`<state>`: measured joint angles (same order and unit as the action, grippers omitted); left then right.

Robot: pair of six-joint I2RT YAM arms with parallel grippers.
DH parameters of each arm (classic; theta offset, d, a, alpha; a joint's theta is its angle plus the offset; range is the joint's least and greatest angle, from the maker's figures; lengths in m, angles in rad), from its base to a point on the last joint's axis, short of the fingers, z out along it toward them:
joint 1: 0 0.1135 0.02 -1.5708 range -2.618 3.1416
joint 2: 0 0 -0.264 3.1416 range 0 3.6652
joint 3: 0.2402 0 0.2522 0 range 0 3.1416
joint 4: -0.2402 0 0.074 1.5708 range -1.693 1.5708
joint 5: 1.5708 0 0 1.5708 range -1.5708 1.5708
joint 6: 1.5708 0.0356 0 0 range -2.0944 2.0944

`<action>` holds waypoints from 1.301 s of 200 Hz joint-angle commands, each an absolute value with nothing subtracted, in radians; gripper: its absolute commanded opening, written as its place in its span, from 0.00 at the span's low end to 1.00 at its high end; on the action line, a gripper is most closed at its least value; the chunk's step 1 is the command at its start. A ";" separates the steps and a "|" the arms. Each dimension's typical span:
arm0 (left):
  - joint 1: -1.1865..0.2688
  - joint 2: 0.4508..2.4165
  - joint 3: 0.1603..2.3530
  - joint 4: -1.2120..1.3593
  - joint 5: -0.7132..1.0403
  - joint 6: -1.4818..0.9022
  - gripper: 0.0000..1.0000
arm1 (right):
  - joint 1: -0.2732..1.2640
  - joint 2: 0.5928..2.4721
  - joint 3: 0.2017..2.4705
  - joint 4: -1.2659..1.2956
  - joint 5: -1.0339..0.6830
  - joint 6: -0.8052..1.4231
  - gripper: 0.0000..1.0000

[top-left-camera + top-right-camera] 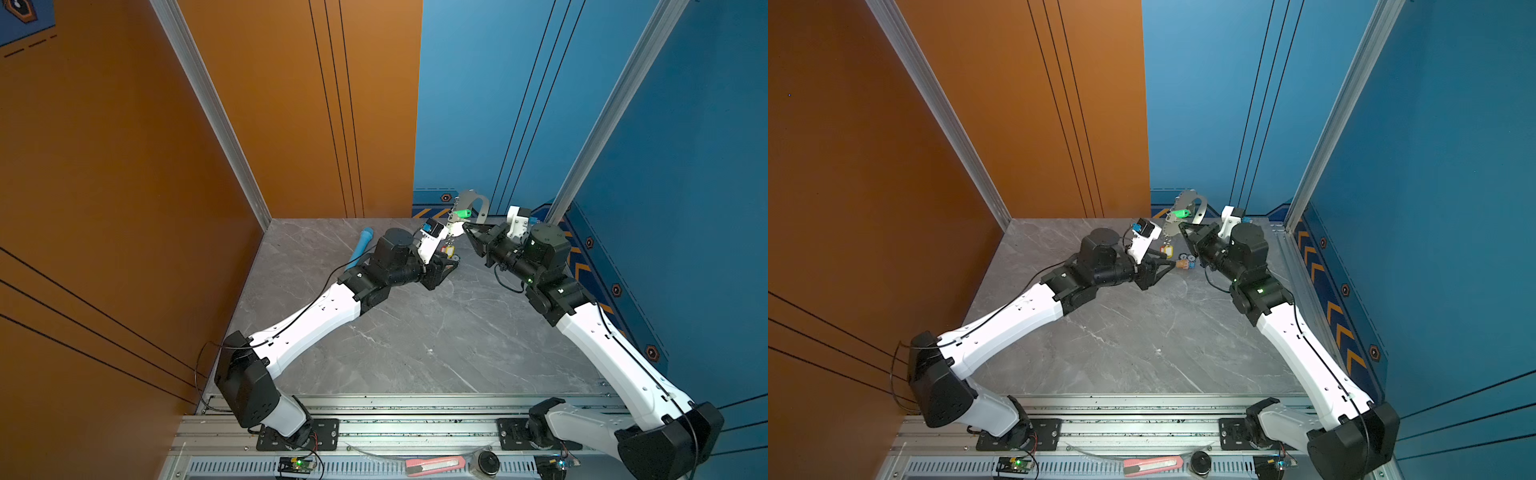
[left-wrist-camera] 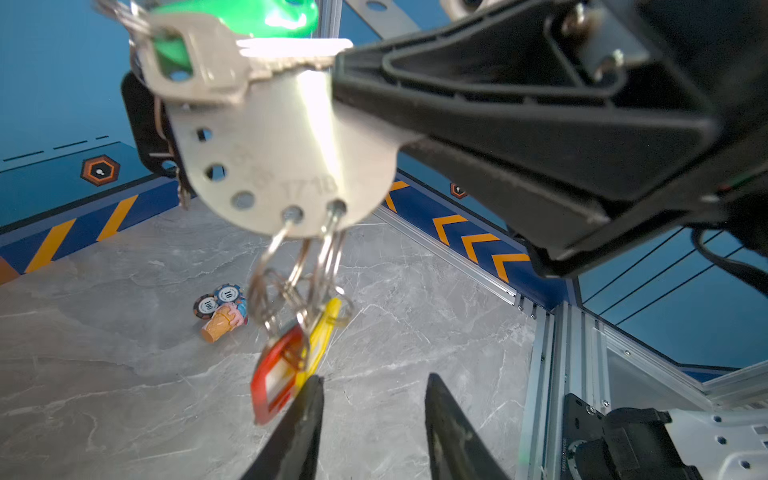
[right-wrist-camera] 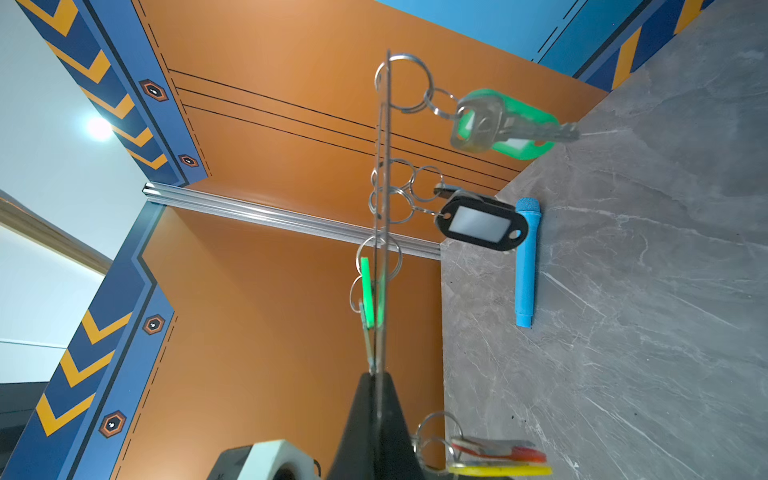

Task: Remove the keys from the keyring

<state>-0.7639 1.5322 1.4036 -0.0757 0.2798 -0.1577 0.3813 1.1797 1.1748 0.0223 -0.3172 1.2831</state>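
The keyring (image 2: 282, 158), a flat grey metal plate with a row of holes, is held up off the table, and my right gripper (image 3: 378, 376) is shut on its edge. It shows in both top views (image 1: 478, 203) (image 1: 1200, 208). Split rings hang keys from it: a green-tagged key (image 3: 498, 124) (image 1: 462, 214), a black tag (image 3: 478, 224), and a red tag (image 2: 276, 374) with a yellow tag (image 2: 324, 336) at the lowest holes. My left gripper (image 2: 374, 378) (image 1: 1170, 265) is open just under the red and yellow tags. The red tag hangs beside one fingertip, outside the gap.
A light-blue tube (image 1: 359, 247) (image 3: 525, 262) lies on the grey marble table near the left arm. A small orange-and-blue cluster with dark round discs (image 1: 1185, 262) (image 2: 224, 311) lies under the keyring. Orange and blue walls stand close behind. A red cutter (image 1: 434, 465) lies on the front rail.
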 commanded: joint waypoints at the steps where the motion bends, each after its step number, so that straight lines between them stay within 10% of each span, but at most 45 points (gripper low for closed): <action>1: -0.750 1.547 1.437 -0.105 0.261 -0.126 0.41 | 0.388 1.169 1.200 0.081 -0.339 1.290 0.00; 260: -0.733 1.596 1.472 -0.015 0.328 -0.152 0.34 | 0.406 1.172 1.187 0.118 -0.347 1.314 0.00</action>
